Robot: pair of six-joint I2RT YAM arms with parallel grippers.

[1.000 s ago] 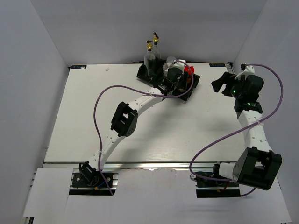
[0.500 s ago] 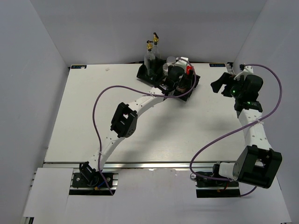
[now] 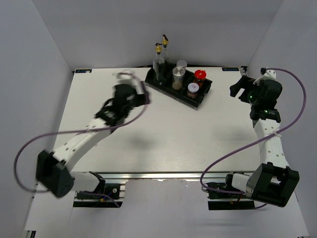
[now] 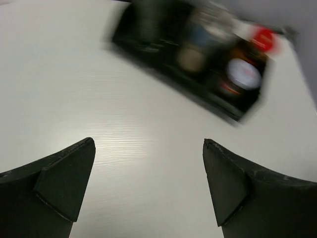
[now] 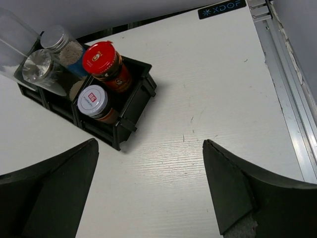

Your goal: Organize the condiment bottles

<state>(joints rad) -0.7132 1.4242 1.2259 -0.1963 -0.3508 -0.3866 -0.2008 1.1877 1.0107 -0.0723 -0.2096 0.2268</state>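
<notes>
All the condiment bottles stand in the black tray [image 3: 204, 93] at the back of the table. They are two tall glass bottles with gold tops [image 3: 159, 58], a red-capped jar [image 3: 199, 75], a white-lidded jar and two silver-lidded jars [image 3: 177, 74]. My left gripper [image 3: 142, 92] hangs open and blurred to the left of the tray, holding nothing. In the left wrist view the left gripper [image 4: 148, 144] is over bare table, with the tray [image 4: 163, 64] blurred ahead. My right gripper [image 3: 239, 86] is open to the right of the tray. The right wrist view shows the red-capped jar [image 5: 101, 57] and a white-lidded jar [image 5: 92, 99].
Grey walls close in the table on the left, back and right. A metal rail [image 5: 290, 99] runs along the table's right edge. Purple cables trail from both arms [image 3: 277, 129].
The left gripper has opened and swung away from the tray, to the left. A lidded jar now stands uncovered in the tray's near right compartment. The right arm has barely shifted.
</notes>
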